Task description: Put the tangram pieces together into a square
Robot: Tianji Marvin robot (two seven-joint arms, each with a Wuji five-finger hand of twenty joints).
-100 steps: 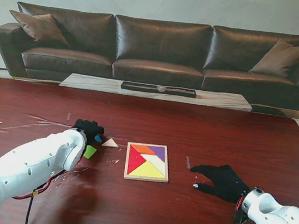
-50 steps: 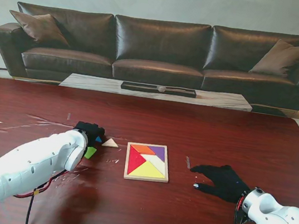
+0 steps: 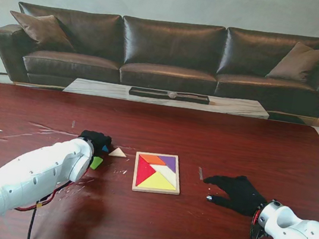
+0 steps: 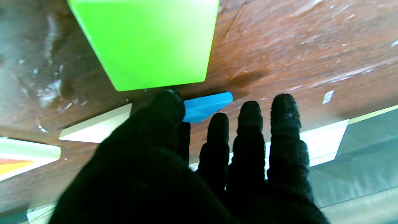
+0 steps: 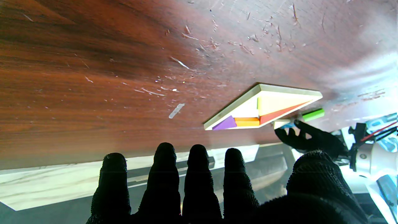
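Your left hand (image 3: 95, 140) sits over the loose pieces, fingers (image 4: 281, 124) spread apart. The thumb tip touches or nearly touches the blue piece (image 4: 205, 105); I can't tell if that's a pinch or just contact. Nothing is clearly clamped.

Just past the fingertips lies the cream triangle (image 3: 117, 152), flat on the desk (image 3: 204, 138). On the wrist side of the thumb is the green square (image 4: 146, 43), also flat and apart from the blue piece.

Beyond the cream triangle, toward your right hand, is the tray (image 3: 155, 189), with red, orange, purple and yellow pieces seated. From the stand view it looks filled, though the three loose pieces suggest the white area is bare tray.

Your right hand (image 3: 235, 193) hovers above the desk, well apart from the tray, fingers splayed, holding nothing.

My read: four pieces in, three left (blue, cream, green). Blue looks like the current pick.
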